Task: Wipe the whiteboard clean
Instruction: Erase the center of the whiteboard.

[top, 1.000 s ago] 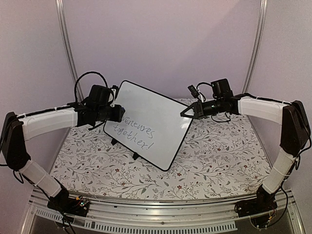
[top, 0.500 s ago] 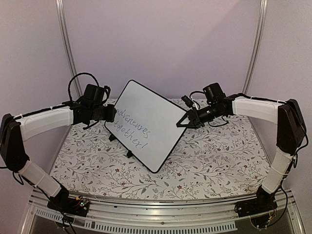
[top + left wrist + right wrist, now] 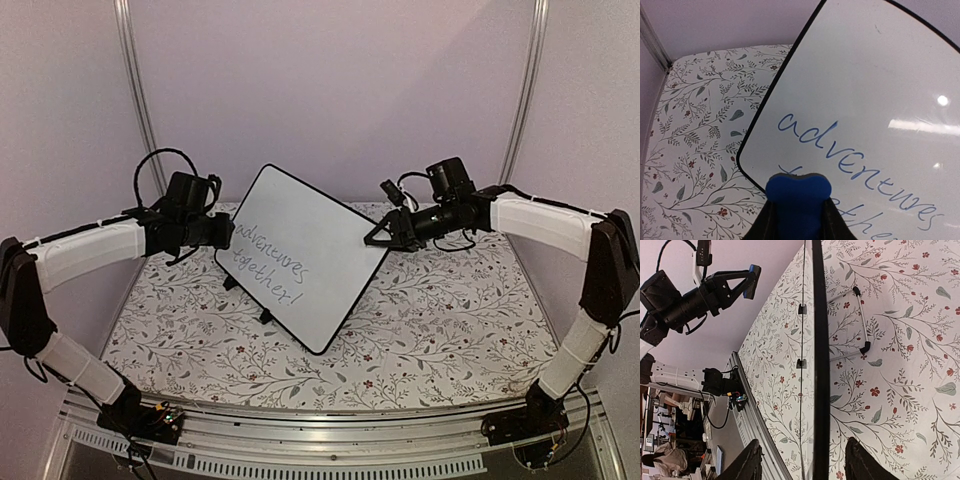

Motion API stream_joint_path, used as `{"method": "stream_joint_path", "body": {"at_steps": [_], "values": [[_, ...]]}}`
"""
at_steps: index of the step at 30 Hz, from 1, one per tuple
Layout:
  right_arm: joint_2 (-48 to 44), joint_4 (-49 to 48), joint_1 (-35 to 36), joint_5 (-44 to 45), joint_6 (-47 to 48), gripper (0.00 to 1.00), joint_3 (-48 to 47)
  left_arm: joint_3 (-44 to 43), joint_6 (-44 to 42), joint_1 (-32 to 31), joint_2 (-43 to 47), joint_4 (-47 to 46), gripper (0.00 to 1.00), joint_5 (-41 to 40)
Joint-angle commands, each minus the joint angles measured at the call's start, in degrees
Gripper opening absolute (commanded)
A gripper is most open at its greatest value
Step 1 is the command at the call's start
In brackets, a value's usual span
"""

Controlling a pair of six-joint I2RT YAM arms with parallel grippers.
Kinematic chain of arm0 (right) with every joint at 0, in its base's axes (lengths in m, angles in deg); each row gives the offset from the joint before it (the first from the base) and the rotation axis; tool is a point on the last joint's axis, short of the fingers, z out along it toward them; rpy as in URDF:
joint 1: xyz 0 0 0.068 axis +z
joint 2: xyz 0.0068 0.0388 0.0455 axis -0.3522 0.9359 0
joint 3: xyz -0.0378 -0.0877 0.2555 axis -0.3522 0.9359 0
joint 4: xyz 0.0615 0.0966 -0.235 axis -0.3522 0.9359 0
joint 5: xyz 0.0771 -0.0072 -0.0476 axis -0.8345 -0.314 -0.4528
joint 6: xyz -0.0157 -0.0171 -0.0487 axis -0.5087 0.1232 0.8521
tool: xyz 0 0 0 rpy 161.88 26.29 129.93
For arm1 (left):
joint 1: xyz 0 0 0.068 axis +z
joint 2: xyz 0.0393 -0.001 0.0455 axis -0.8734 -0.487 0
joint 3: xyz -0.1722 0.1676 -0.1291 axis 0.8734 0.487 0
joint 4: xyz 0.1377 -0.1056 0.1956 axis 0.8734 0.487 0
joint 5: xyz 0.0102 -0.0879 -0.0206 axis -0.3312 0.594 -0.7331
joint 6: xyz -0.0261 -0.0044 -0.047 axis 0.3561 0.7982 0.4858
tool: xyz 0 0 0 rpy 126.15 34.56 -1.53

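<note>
The whiteboard [image 3: 300, 255] stands tilted on its small black feet on the table, with "adventures together!" handwritten across it [image 3: 875, 90]. My left gripper [image 3: 228, 232] hovers by the board's left edge, shut on a small blue eraser [image 3: 798, 195] whose tip is close to the first letters. My right gripper [image 3: 372, 238] is at the board's right edge. In the right wrist view the black frame [image 3: 819, 365] runs between the two fingers [image 3: 747, 462], which stand open and apart from it on both sides. My left gripper [image 3: 798, 212] shows only its fingertips around the eraser.
A floral cloth [image 3: 450, 310] covers the table. The board's wire stand [image 3: 861, 320] props it from behind. An aluminium rail [image 3: 330, 445] runs along the near edge, and grey walls with metal posts [image 3: 135, 90] close in the back and sides.
The right gripper has opened off the board's right edge. The board has come down and slightly left, and rests on the table. The left arm shifted a little left with the eraser.
</note>
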Motion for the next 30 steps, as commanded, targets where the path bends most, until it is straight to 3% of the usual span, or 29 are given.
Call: {"method": "stream_joint_path", "body": {"at_steps": [1,7,10,23,30], "values": [[-5.57,-7.44,-0.03,2.58,-3.45,0.59,4.49,0.59,0.76,0.93,2.1,0.15,0.0,-0.84],[-16.76,-28.77,0.02,7.88,-9.81,0.66,21.12,1.31,1.36,1.44,3.62,-0.05,0.0,-0.51],[-19.62,-33.8,0.4,10.57,-12.45,0.66,26.0,1.4,1.43,1.58,3.55,-0.09,0.0,-0.58],[-12.47,-43.35,4.5,9.37,-16.12,0.66,27.32,2.11,2.2,1.69,4.19,0.23,0.0,-0.83],[-13.78,-41.39,4.76,13.66,-16.3,0.66,28.04,4.74,4.31,1.7,5.12,0.08,0.0,0.29]]}}
